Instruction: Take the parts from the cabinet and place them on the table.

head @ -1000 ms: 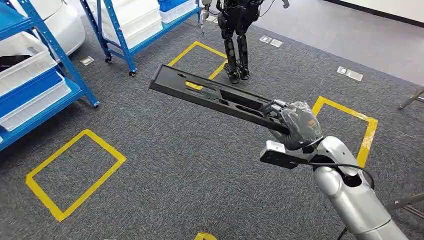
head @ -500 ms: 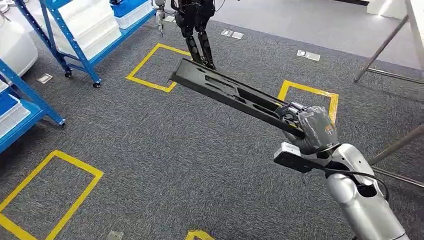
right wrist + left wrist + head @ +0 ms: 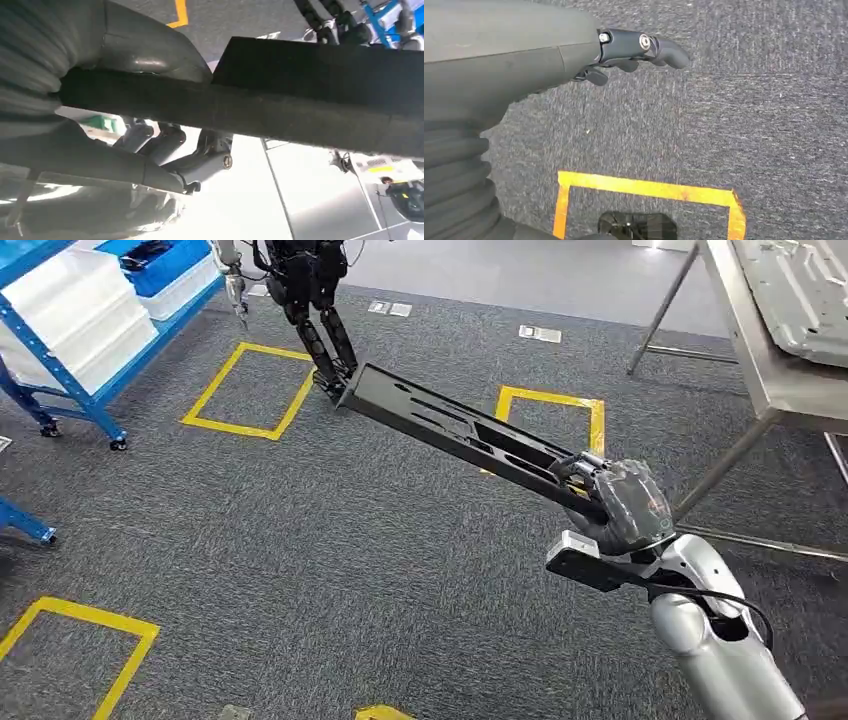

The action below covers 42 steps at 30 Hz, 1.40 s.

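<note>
My right hand grips one end of a long black slotted part, which sticks out over the carpet toward the far left. In the right wrist view the same black part crosses the picture with my right hand wrapped around it. The steel table stands at the upper right with a pale metal panel lying on it. My left hand hangs over the grey carpet with its fingers loosely curled and nothing in it.
A blue rack with white and blue bins stands at the upper left. Another dark humanoid robot stands at the far side. Yellow tape squares mark the grey carpet. The table's slanted legs reach down close to my right arm.
The camera has swung right: the racks slid off to the left and the steel table came into view at the upper right. My right hand still holds the black part.
</note>
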### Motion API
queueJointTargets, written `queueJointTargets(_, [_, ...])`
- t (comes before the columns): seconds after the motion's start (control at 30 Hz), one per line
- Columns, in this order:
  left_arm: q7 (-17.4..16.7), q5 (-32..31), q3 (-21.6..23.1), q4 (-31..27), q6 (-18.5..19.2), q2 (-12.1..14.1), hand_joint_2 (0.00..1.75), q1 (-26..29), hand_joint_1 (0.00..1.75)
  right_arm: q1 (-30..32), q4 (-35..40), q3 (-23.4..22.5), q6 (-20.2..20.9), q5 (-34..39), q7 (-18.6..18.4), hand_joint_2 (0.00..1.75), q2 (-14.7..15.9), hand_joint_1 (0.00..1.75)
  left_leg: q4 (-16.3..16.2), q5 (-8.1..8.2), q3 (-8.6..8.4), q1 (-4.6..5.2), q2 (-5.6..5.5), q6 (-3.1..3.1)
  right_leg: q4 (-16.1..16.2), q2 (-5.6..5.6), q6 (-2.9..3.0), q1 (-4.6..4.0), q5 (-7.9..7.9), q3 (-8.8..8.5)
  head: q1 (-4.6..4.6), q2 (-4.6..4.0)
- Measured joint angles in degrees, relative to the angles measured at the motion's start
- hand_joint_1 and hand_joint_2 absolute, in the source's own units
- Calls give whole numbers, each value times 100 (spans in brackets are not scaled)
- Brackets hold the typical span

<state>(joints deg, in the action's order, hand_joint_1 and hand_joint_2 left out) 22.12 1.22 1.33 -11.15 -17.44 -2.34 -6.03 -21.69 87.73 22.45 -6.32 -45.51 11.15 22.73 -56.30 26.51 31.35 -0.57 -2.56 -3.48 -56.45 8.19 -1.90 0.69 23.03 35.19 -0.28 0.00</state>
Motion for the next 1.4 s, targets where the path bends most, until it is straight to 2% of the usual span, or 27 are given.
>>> queueJointTargets(0.07, [-42, -15, 9, 0, -4, -4, 175, 4, 0, -49, -7, -37, 20, 11, 0, 175, 24, 171, 57, -43, -15, 4, 142, -39, -479, -581, 60, -12, 267, 266, 44, 0])
queueJointTargets(0.13, [-83, -37, 33, 0, -4, 0, 175, 40, 0, -44, -9, -68, 20, 28, -2, 175, 15, 171, 54, -40, -11, 17, 311, -38, -1363, -712, 72, 23, 623, 689, 35, 0])
queueJointTargets(0.2, [-94, -48, 35, 0, 0, 2, 175, 52, 0, 35, -13, -79, 22, 26, -13, 175, 17, 171, 50, -35, 3, 19, 467, -31, -1852, -746, -8, 68, 738, 912, 52, 0])
queueJointTargets(0.23, [-92, -55, 37, 0, 7, 0, 175, 51, 0, 70, -13, -81, 20, 22, -22, 175, 22, 171, 47, -25, 2, 16, 547, -15, -1642, -767, -80, 103, 643, 792, 50, 0])
queueJointTargets(0.3, [-74, -54, 37, 0, 15, -7, 175, 50, 0, 88, -13, -87, 20, 13, -26, 175, 22, 171, 34, 6, -19, 7, 680, 35, -657, -940, -229, 175, 300, 236, 50, 0])
queueJointTargets(0.33, [-65, -52, 37, 0, 20, 0, 175, 44, 0, 89, -11, -98, 20, 4, -26, 175, 17, 171, -1, 39, -40, 35, 735, 87, -134, -1261, -282, 197, 164, -76, 61, 0])
queueJointTargets(0.37, [-53, -54, 37, 0, 22, 26, 175, 43, 0, 79, -11, -100, 20, -9, -35, 175, 15, 171, -20, 89, -37, 75, 797, 146, -80, -1384, -240, 104, 191, -152, 79, 0])
queueJointTargets(0.47, [-26, -52, 39, -2, 31, 11, 175, 28, 0, 125, -2, -124, 17, -32, -55, 175, 11, 171, -18, 116, -89, 63, 968, 191, -79, -1117, -106, 88, 179, -88, 9, 0])
queueJointTargets(0.5, [-24, -52, 39, -4, 35, 4, 175, 16, 0, 119, 0, -131, 17, -42, -55, 175, 15, 171, -35, 145, -93, 21, 1054, 247, -69, -1021, -27, 117, 160, -93, 15, 0])
queueJointTargets(0.57, [-6, -52, 39, -4, 46, -2, 175, 6, 0, 116, 20, -142, 15, -46, -68, 175, 15, 171, -356, 423, 28, -47, 500, 289, -61, -910, 54, 142, 145, -96, -7, 0])
queueJointTargets(0.6, [0, -55, 46, -2, 57, -15, 175, 17, 0, 112, 20, -144, 15, -46, -74, 175, 13, 171, -838, 706, 244, -47, 331, 289, -60, -849, 120, 118, 142, -96, -24, 0])
queueJointTargets(0.67, [4, -52, 48, -2, 57, -15, 175, 36, 0, 122, 20, -138, 15, -46, -77, 175, -15, 171, -1795, 1084, 715, -46, 251, 283, -62, -689, 125, 62, 143, -95, -26, 0])
queueJointTargets(0.7, [4, -50, 48, -2, 57, -15, 175, 42, 0, 125, 20, -135, 15, -55, -77, 175, -22, 171, -1998, 1075, 852, -45, 239, 266, -65, -598, 131, 39, 140, -97, -24, 0])
queueJointTargets(0.73, [4, -50, 48, -2, 57, -15, 175, 42, 0, 124, 20, -135, 15, -59, -77, 175, -22, 171, -1880, 923, 836, -45, 237, 239, -66, -519, 142, 23, 134, -99, -24, 0])
queueJointTargets(0.8, [7, -50, 50, -2, 57, -15, 175, 40, 0, 121, 20, -138, 15, -57, -79, 175, -29, 171, -1125, 422, 519, -44, 183, 178, -69, -375, 141, 12, 133, -115, -24, 0])
queueJointTargets(0.83, [9, -50, 50, -2, 57, -13, 175, 40, 0, 121, 20, -140, 15, -59, -81, 175, -31, 171, -521, 111, 242, -45, -9, 134, -70, -294, 140, 13, 133, -129, -26, 0])
queueJointTargets(0.87, [9, -50, 50, 0, 57, -4, 175, 41, 0, 119, 20, -138, 18, -63, -79, 175, -35, 171, -257, 89, 126, -57, -383, 100, -76, -240, 129, 9, 127, -110, -13, 0])
queueJointTargets(1.0, [9, -26, 48, 0, 44, -9, 175, 33, 0, 117, 22, -140, 37, -114, -79, 175, -39, 171, -157, 45, 110, 13, -128, 65, -18, 47, -18, 48, 34, 1, -28, 0])
queueJointTargets(1.03, [9, -26, 50, 0, 44, -20, 175, 31, 0, 112, 22, -149, 37, -114, -79, 175, -33, 171, -62, -7, 81, -38, -58, 45, -53, 27, -32, -4, 44, 46, -24, 0])
queueJointTargets(1.07, [9, -26, 48, 0, 33, -24, 175, 29, 0, 94, 22, -164, 44, -118, -77, 175, -31, 171, -20, -41, 67, -31, 42, 19, -309, -415, 15, -16, 206, 197, -13, 0])
queueJointTargets(1.1, [9, -26, 48, 2, 15, -20, 175, 33, 0, 62, 20, -159, 50, -120, -79, 175, -48, 171, -22, -51, 75, -27, 119, 0, -676, -602, 42, -13, 386, 365, 16, 0])
queueJointTargets(1.17, [9, -24, 48, 2, 11, -24, 175, 51, 0, 50, 13, -159, 70, -133, -79, 175, -70, 171, -25, -48, 90, -1, 307, -3, -1616, -728, 43, 24, 729, 810, 9, 0])
queueJointTargets(1.2, [7, -20, 48, 2, 9, -24, 175, 53, 0, 50, 4, -155, 85, -144, -79, 175, -79, 171, -26, -46, 94, 0, 383, -1, -1860, -741, 2, 32, 771, 918, 33, 0])
queueJointTargets(1.27, [7, -17, 48, 2, 9, -30, 175, 51, 0, 49, -15, -146, 127, -149, -79, 175, -90, 171, -28, -39, 96, -2, 524, 10, -1585, -774, -107, 76, 634, 737, 33, 0])
queueJointTargets(1.33, [4, -17, 48, 2, 9, -50, 175, 51, 0, 30, -20, -149, 159, -127, -77, 175, -90, 171, -42, -15, 81, -8, 666, 54, -474, -989, -256, 149, 260, 105, 35, 0])
queueJointTargets(1.37, [4, -17, 48, 2, 9, -50, 175, 50, 0, 13, -22, -149, 168, -118, -68, 175, -92, 171, -65, 7, 68, 25, 707, 96, -86, -1264, -265, 159, 223, -95, 46, 0])
queueJointTargets(1.4, [7, -17, 48, 2, 2, -46, 175, 51, 0, -31, -26, -142, 192, -105, -51, 175, -92, 171, -93, 40, 93, 60, 769, 147, -65, -1225, -193, 64, 198, -156, 44, 0])
